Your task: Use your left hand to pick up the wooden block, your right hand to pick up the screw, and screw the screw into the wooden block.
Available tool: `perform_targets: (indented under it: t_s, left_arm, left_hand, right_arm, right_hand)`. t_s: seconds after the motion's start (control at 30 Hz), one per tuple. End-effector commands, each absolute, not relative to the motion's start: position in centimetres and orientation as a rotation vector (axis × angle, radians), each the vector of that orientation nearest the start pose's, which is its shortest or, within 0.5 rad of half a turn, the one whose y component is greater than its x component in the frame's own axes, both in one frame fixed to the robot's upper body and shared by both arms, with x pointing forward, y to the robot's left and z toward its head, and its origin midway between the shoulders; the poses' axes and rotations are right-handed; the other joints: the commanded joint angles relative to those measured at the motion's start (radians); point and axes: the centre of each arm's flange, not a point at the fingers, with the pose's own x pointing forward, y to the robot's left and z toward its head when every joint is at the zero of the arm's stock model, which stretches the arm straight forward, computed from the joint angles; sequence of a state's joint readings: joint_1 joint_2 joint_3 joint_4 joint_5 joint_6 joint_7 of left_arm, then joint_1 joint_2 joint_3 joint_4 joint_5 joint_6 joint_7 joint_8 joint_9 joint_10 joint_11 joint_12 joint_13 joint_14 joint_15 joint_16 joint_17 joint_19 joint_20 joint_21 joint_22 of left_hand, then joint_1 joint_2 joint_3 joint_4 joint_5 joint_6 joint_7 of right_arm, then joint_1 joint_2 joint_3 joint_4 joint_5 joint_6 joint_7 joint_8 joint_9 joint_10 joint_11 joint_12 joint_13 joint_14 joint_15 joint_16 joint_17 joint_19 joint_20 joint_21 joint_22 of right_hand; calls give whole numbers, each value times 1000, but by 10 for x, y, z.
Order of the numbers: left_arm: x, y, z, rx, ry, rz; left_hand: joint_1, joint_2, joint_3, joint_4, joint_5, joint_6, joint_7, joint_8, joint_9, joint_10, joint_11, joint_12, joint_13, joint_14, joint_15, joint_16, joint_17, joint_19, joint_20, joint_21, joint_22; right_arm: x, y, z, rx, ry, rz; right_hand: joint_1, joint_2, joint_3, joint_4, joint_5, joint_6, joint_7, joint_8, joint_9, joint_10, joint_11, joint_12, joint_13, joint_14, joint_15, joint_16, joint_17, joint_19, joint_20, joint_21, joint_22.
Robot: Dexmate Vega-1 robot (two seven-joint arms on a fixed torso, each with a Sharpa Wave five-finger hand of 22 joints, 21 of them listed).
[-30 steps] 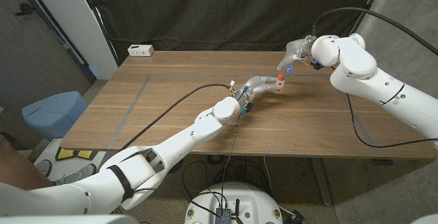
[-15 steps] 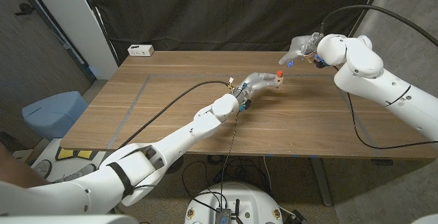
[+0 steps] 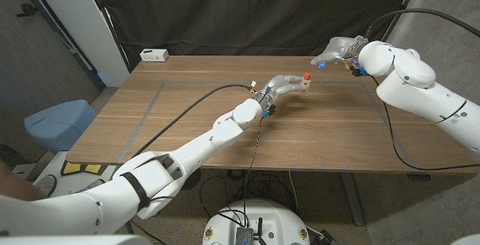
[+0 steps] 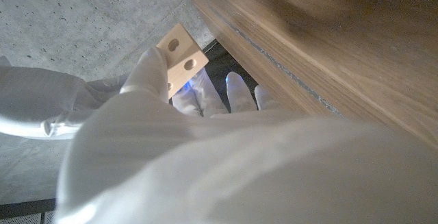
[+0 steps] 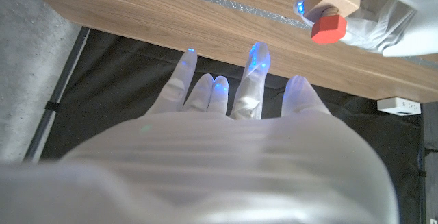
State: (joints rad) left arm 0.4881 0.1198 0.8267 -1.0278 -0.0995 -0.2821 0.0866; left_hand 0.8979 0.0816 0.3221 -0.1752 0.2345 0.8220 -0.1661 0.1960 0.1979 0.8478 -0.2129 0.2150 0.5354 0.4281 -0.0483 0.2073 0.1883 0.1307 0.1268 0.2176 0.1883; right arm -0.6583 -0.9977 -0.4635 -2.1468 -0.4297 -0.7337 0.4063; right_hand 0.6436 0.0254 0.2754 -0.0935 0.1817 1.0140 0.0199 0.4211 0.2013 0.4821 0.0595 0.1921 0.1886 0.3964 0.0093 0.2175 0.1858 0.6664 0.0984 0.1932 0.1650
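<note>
Place: a robot lab or test room, not a home.
Backdrop: a black curtain (image 3: 247,13) hangs across the whole back, beyond both hands, like a screen for recording.
Work surface: a plain wooden table (image 3: 187,118) on metal legs, with strips of grey tape (image 3: 146,110) marking out an area on the top, across much of its width.
Wiring: a black cable (image 3: 187,114) runs along the left arm over the table top; a white power strip (image 3: 154,54) lies at the far corner, well apart from the left hand.
Floor and walls: bare grey concrete floor (image 4: 75,18); a white panel (image 3: 75,13) leans at the left.
</note>
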Motion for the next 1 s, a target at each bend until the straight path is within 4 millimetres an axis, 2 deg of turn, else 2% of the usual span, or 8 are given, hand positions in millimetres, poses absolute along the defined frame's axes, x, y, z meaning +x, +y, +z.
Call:
perform_targets:
  t_s: [0.03, 0.17, 0.4, 0.5, 0.57, 0.67, 0.87, 1.0]
  left_arm:
    - [649, -29, 9, 486, -727, -505]
    - [647, -28, 8, 482, -727, -502]
    - [645, -27, 5, 474, -726, -498]
    - [645, -27, 4, 471, -726, -495]
    - [645, -26, 4, 468, -727, -492]
    - [645, -26, 4, 464, -731, -489]
    - [644, -24, 4, 456, -733, -485]
    - [644, -22, 4, 450, -739, -478]
  left_hand:
    - [2, 10, 32, 21, 3, 21, 0, 8, 3, 9, -2, 8, 5, 7, -47, 6, 2, -6, 1, 3, 5]
    - [1, 9, 31, 20, 3, 23, 1, 8, 3, 9, -2, 8, 5, 7, -47, 6, 2, -5, 1, 4, 5]
    - [2, 10, 32, 20, 3, 22, 1, 8, 3, 10, -2, 8, 5, 8, -45, 7, 2, -5, 1, 4, 5]
    - [3, 8, 31, 19, 3, 26, 1, 9, 3, 10, -2, 8, 5, 8, -47, 7, 1, -4, 0, 4, 5]
    - [3, 8, 31, 19, 3, 26, 1, 9, 3, 10, -2, 8, 5, 8, -47, 7, 1, -4, -1, 4, 5]
    - [3, 10, 32, 19, 3, 25, 2, 8, 3, 10, -2, 8, 5, 7, -47, 7, 2, -5, 1, 4, 5]
    - [2, 11, 32, 20, 3, 23, 1, 7, 3, 9, -2, 7, 5, 6, -45, 7, 2, -5, 1, 4, 5]
    - [2, 10, 32, 20, 3, 22, 2, 7, 3, 8, -2, 7, 5, 5, -45, 6, 2, -5, 2, 4, 5]
  right_arm:
    - [518, -300, 130, -1223, -372, -196]
    - [518, -305, 123, -1148, -407, -212]
    - [516, -311, 113, -1041, -444, -246]
    - [516, -313, 110, -1008, -457, -254]
    - [516, -314, 108, -973, -462, -241]
    - [517, -317, 105, -921, -471, -221]
    - [518, -319, 96, -833, -503, -207]
    - [520, -319, 88, -757, -533, -208]
  right_hand:
    - [4, 10, 2, -6, 0, -25, 5, -16, 3, 0, 8, -3, 5, 3, 14, -5, 4, 11, -5, -1, 3]
    - [3, 10, 1, -9, 0, -38, 6, -23, 4, 2, 20, -1, 5, 7, 23, -5, 4, 14, -3, 0, 3]
    - [0, 12, 0, -12, -1, -68, 3, -39, 5, 0, 26, 0, 6, 14, 33, -4, 5, 12, 6, -3, 4]
    - [-1, 14, 0, -14, -2, -81, 3, -45, 6, -6, 32, -2, 7, 10, 49, -6, 5, 6, 11, -5, 4]
    - [-6, 18, -1, -12, -3, -85, 0, -48, 7, -8, 32, -2, 7, 9, 55, -6, 7, -5, 16, -9, 4]
    - [-19, 35, 1, -9, -2, -126, -6, -69, 9, -40, 33, -10, 9, -20, 63, -16, 11, -48, 25, -17, 5]
    - [-32, 43, -1, -8, -1, -156, 2, -85, 11, -72, 47, -12, 9, -48, 79, -23, 13, -73, 23, -17, 5]
    - [-45, 43, -5, -5, -1, -171, 1, -93, 12, -84, 46, -12, 9, -67, 87, -28, 14, -93, 22, -18, 6]
